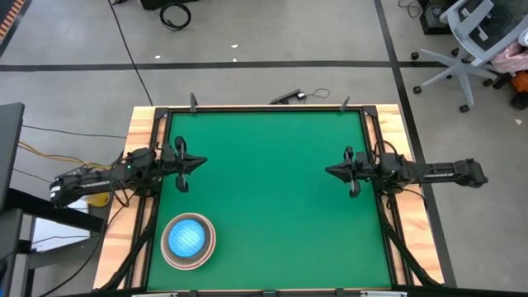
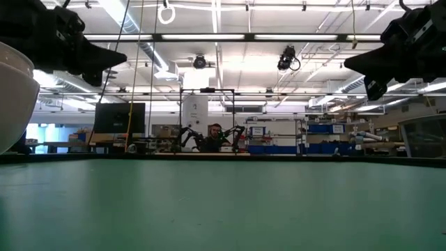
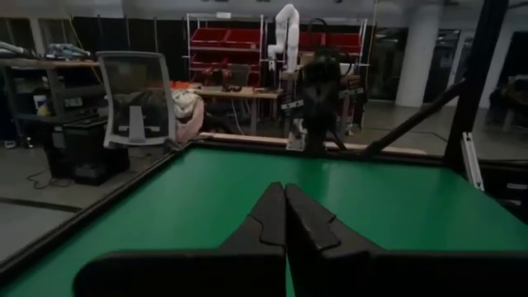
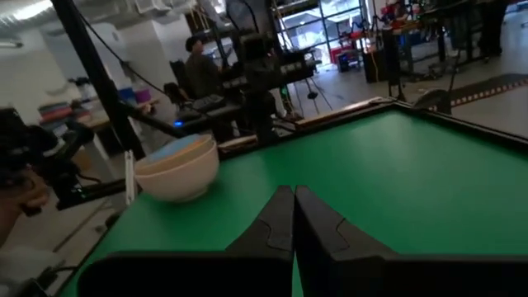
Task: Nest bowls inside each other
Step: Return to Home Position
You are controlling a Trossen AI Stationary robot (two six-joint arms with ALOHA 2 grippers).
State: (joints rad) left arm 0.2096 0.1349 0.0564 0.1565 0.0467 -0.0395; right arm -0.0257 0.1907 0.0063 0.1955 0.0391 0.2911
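Note:
The bowls (image 1: 189,240) stand nested in one stack on the green mat near the table's front left corner: a white outer bowl, a tan one inside it, and a light-blue speckled one on top. The stack also shows in the right wrist view, bowls (image 4: 176,169), and its white wall at the low view's left edge (image 2: 14,97). My left gripper (image 1: 203,162) hovers shut over the mat's left side, pointing level toward the right. My right gripper (image 1: 328,171) hovers shut over the right side, pointing level toward the left. Neither touches anything.
A raised dark frame (image 1: 264,108) borders the green mat (image 1: 272,198), on a wooden table. The mat's middle lies bare between the two grippers. Beyond the table, a person sits at a desk (image 4: 198,70) and an office chair (image 1: 474,37) stands on the floor.

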